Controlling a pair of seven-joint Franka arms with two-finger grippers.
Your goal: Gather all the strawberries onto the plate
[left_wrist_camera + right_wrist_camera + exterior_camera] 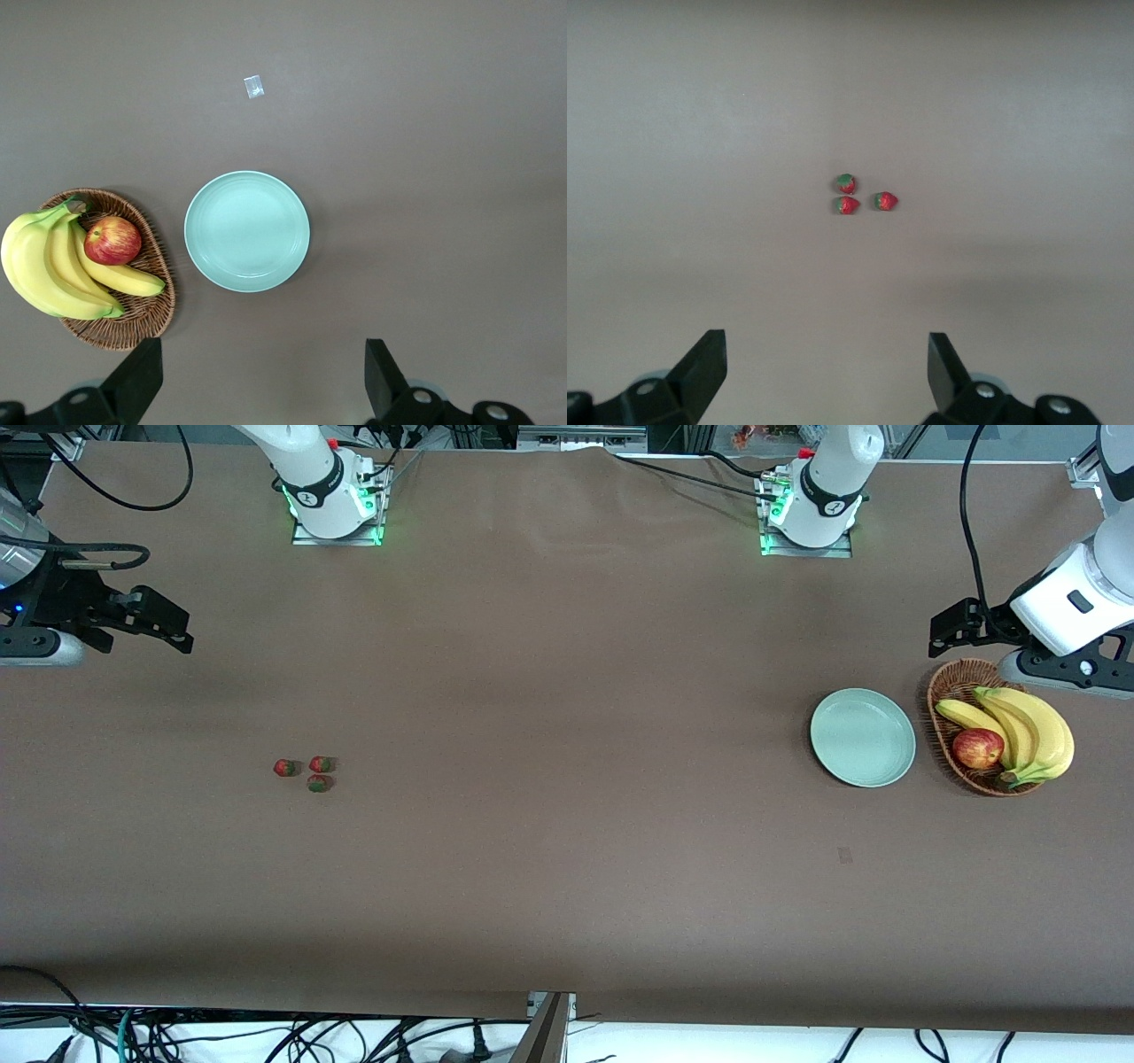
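1. Strawberries (306, 771), three in a tight cluster, lie on the brown table (567, 868) toward the right arm's end; they are too small to show whether they touch.
2. Plate (863, 737), pale green with nothing on it, sits toward the left arm's end, just beside a wicker basket (941, 691) of bananas (1028, 731) and an apple (977, 747).
3. Left gripper (946, 631) hangs over the table by the basket, fingers spread with nothing between them, its arm partly cut off by the frame edge.
4. Right gripper (173, 624) waits over bare table, fingers likewise spread, arm cut off too.
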